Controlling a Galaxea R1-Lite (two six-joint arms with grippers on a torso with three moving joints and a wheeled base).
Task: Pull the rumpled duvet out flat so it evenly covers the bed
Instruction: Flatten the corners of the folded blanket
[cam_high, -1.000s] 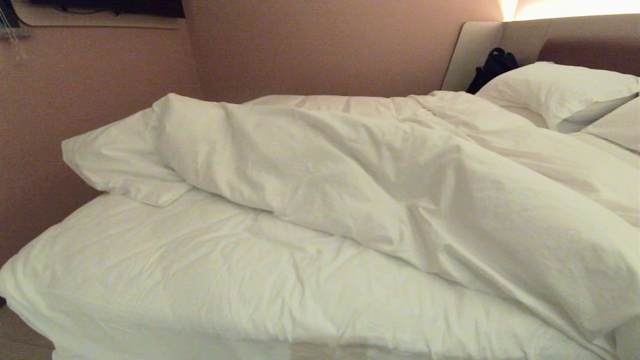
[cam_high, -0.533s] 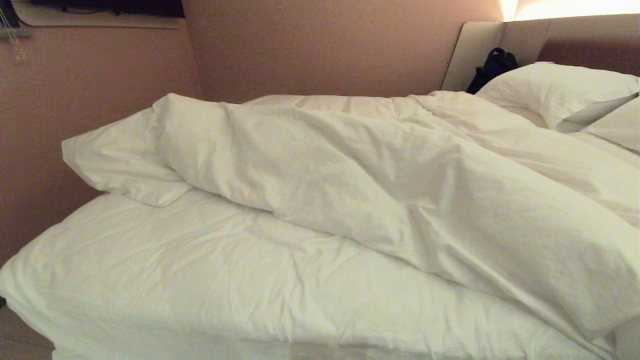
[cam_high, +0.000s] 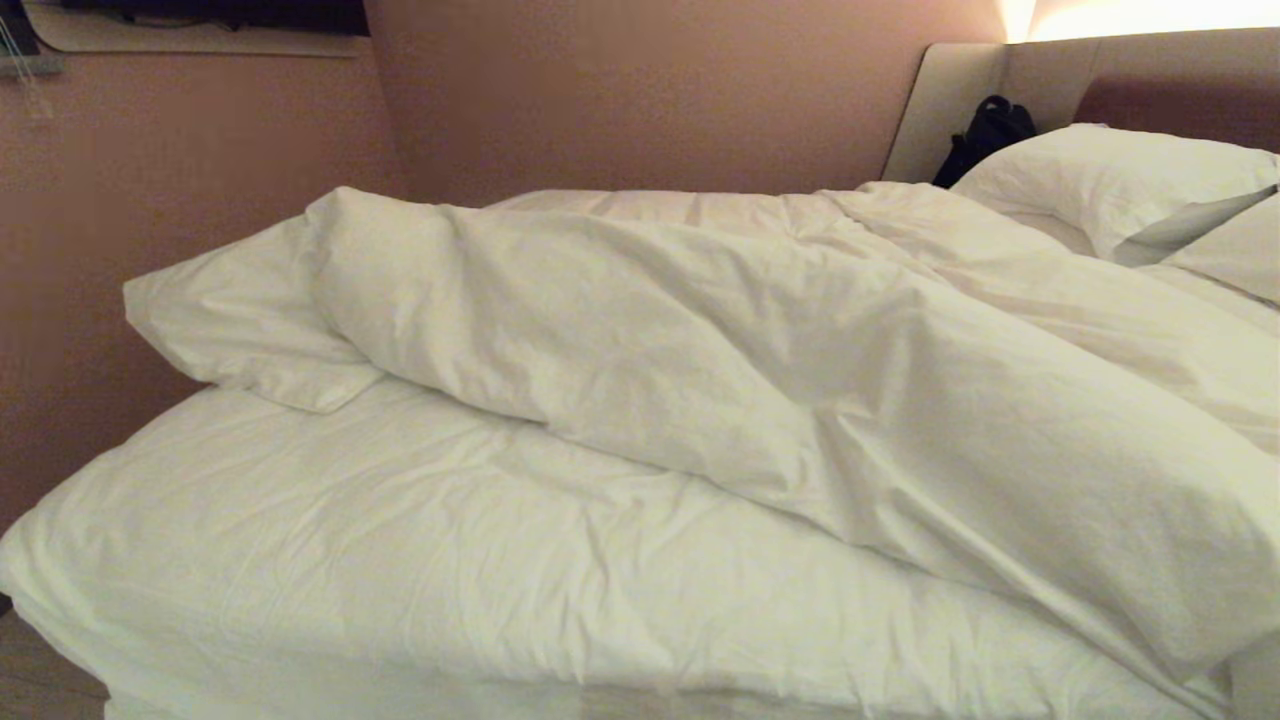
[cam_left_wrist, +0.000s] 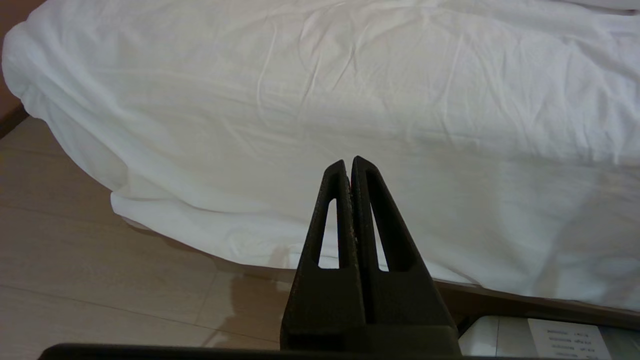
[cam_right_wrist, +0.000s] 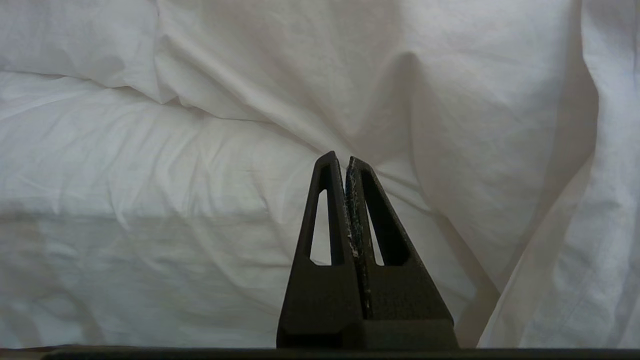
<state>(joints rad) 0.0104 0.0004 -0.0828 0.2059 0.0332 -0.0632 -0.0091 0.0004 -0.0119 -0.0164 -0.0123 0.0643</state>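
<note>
- Nothing has moved since the earlier frame.
- The duvet (cam_high: 760, 370) lies bunched diagonally from upper left to lower right across the bed (cam_high: 350, 560).
- The left gripper (cam_left_wrist: 350, 165) and right gripper (cam_right_wrist: 340, 160) point level at the bedside, both clenched on nothing.

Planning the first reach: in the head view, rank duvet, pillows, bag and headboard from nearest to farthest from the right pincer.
The right pincer is shut, out of the head view, facing the duvet.
1. The duvet, heaped mid-bed.
2. The pillows, far right.
3. The bag and headboard, far right corner; too close to call.
</note>
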